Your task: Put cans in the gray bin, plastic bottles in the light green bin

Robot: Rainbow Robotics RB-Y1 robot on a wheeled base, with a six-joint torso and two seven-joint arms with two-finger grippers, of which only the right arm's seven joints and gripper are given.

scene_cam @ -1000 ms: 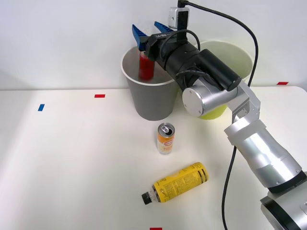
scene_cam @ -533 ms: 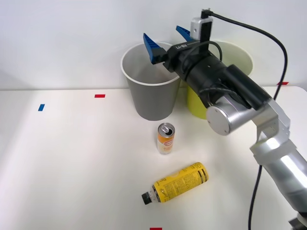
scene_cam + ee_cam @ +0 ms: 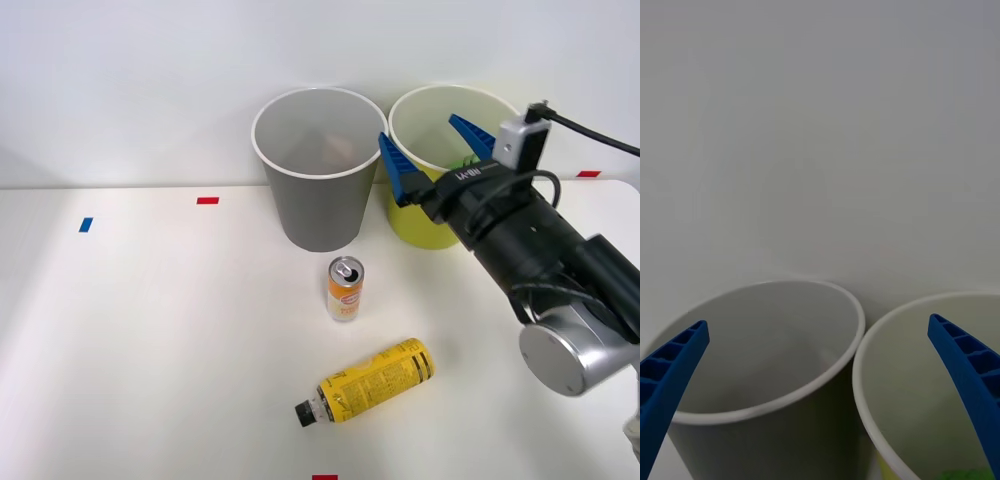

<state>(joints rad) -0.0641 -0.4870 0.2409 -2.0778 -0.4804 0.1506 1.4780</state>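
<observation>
right gripper (image 3: 432, 150) jaws wide apart, empty, w/ light green bin (image 3: 420, 225) partly hidden; gray bin (image 3: 315, 205) contents prob unreadable.

Matt white worktop (image 3: 150, 350). Smooth matt plastic on gray bin (image 3: 315, 205) and light green bin (image 3: 425, 225). Shiny metal top on orange-and-white can (image 3: 345, 290). Glossy yellow wrap on plastic bottle (image 3: 375, 380). Ribbed blue plastic fingers (image 3: 398, 170); brushed metal arm joint (image 3: 560, 360).

Right arm (image 3: 545, 270) was black toward the wrist, with a silver round joint cap and black cables. Small silver camera box (image 3: 522, 140) sat on top. Gripper (image 3: 436, 150) had blue ribbed wedge fingers (image 3: 397, 170), white lettering behind.
</observation>
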